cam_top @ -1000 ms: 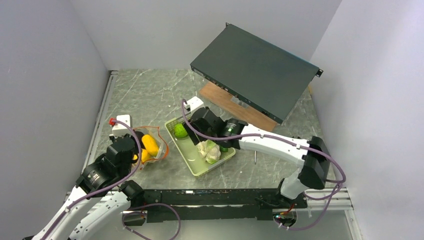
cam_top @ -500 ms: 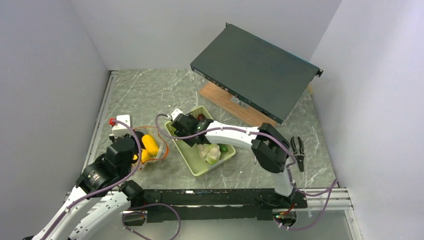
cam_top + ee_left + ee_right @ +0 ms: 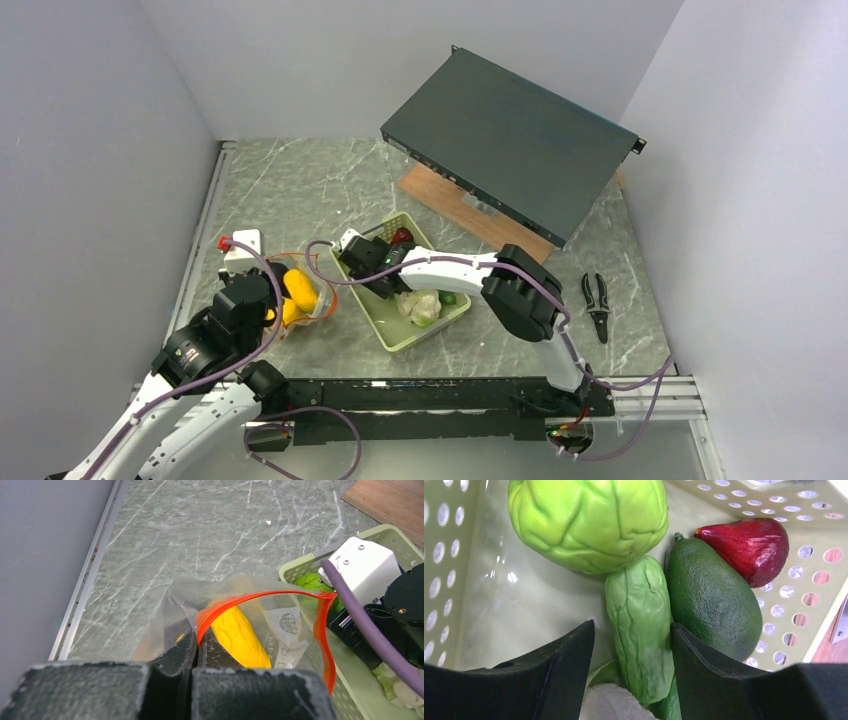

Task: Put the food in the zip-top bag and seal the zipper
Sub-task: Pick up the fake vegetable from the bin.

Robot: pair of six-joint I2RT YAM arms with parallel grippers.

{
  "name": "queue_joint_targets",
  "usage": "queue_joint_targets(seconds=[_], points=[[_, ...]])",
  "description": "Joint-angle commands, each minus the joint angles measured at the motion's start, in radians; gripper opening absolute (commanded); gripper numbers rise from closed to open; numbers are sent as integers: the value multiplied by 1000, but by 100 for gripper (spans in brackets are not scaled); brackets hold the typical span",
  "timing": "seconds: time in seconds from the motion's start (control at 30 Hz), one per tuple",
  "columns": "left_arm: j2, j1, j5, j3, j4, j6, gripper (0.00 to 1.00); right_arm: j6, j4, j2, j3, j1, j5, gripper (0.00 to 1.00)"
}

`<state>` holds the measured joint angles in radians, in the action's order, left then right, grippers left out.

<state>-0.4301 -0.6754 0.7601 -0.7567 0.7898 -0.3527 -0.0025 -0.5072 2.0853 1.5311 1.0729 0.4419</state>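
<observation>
My left gripper (image 3: 196,647) is shut on the red-orange zipper (image 3: 260,597) at the near rim of the clear zip-top bag (image 3: 175,600) and holds its mouth open. The yellow corn (image 3: 240,635) lies inside; the bag (image 3: 322,290) also shows in the top view. My right gripper (image 3: 631,645) is open, low in the basket, its jaws on either side of a pale green veined piece (image 3: 639,615) that runs into the white cauliflower (image 3: 611,702). The wrinkled green pepper (image 3: 589,520) lies just beyond. A dark green piece (image 3: 714,600) and a dark red one (image 3: 749,545) lie to its right.
The pale green slatted basket (image 3: 400,337) stands right of the bag. A black rack unit (image 3: 510,140) leans on a wooden board (image 3: 470,215) at the back. Pliers (image 3: 597,300) lie at the right. A white camera housing (image 3: 240,245) sits on my left gripper.
My right gripper has dropped down into the basket and turned. The pliers have come into view. My left gripper has kept still on the bag.
</observation>
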Motion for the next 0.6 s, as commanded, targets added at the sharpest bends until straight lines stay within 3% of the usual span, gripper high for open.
queue_joint_targets(seconds=[0.0, 0.3, 0.57], points=[[6, 5, 0, -4, -39, 9, 0, -25, 20, 16, 32, -3, 38, 59], [12, 4, 5, -6, -30, 0, 0, -10, 9, -28, 39, -3, -5, 54], [-1, 5, 20, -9, -19, -12, 0, -30, 54, -147, -3, -2, -11, 37]])
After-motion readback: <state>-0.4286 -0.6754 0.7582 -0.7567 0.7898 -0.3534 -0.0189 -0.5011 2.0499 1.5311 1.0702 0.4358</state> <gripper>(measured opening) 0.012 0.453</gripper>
